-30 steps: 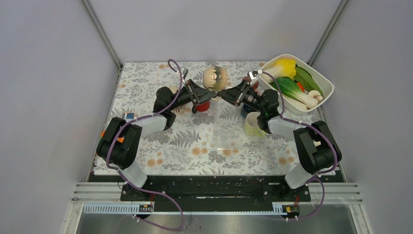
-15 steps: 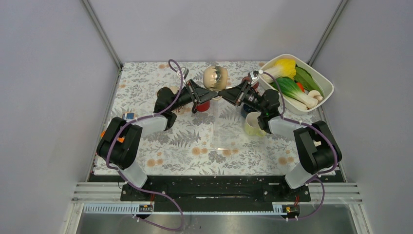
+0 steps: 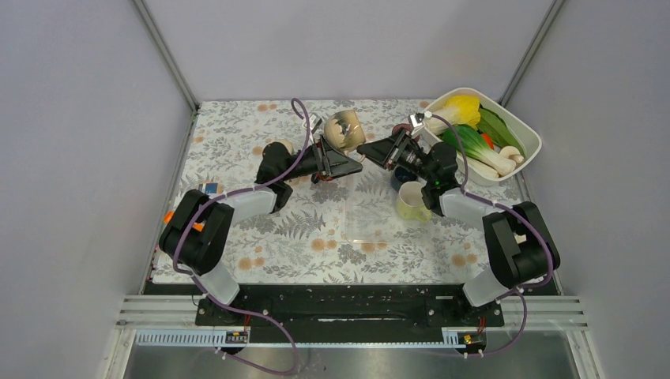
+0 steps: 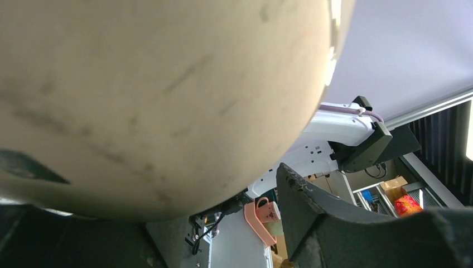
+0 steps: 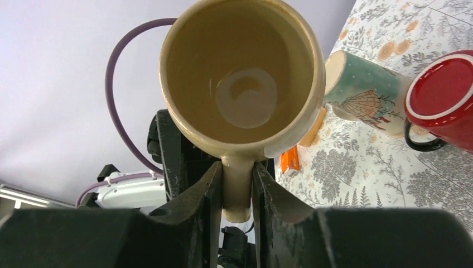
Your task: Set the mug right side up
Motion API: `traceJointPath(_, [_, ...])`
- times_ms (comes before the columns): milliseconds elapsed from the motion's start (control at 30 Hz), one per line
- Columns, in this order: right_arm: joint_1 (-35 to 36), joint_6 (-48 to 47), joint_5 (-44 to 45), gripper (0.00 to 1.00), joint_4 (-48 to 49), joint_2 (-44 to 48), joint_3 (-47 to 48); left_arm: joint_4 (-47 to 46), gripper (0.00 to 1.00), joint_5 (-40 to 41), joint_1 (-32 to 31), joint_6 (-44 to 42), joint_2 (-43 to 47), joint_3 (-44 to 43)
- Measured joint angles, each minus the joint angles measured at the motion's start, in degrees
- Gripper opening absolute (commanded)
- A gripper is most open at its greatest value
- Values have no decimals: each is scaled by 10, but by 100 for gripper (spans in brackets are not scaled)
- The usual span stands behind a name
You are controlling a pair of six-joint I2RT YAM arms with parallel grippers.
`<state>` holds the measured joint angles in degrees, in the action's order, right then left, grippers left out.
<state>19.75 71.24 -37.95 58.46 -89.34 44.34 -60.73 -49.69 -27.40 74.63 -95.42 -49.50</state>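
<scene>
The beige mug (image 3: 345, 128) is held above the far middle of the table. In the right wrist view its mouth (image 5: 244, 75) faces the camera and it is empty inside. My right gripper (image 3: 366, 148) is shut on the mug's handle (image 5: 237, 187), one finger on each side. My left gripper (image 3: 346, 156) sits just below and left of the mug. In the left wrist view the mug's body (image 4: 156, 95) fills the frame, and a gap shows between it and the right finger (image 4: 334, 223). The left jaws stand open.
A red mug (image 5: 442, 103) stands upside down and a teal patterned mug (image 5: 362, 96) stands upside down beyond it. A yellow-green mug (image 3: 411, 200) stands by the right arm. A white tub (image 3: 531, 136) of vegetables sits far right. A clear sheet (image 3: 367, 212) lies mid-table.
The left wrist has turned and its gripper has moved slightly right and toward the near side of the table. The mug has tilted slightly. The right gripper keeps the handle.
</scene>
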Motion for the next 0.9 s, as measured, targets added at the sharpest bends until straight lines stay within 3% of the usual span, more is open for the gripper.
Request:
traceJointPath(400, [0,-76,1,0,-84,17,3,42,90,-22,13,-24,0,0])
traceJointPath(900, [-5,-111,4,0,-129,34,12,76,99,-23,19,-46,5,0])
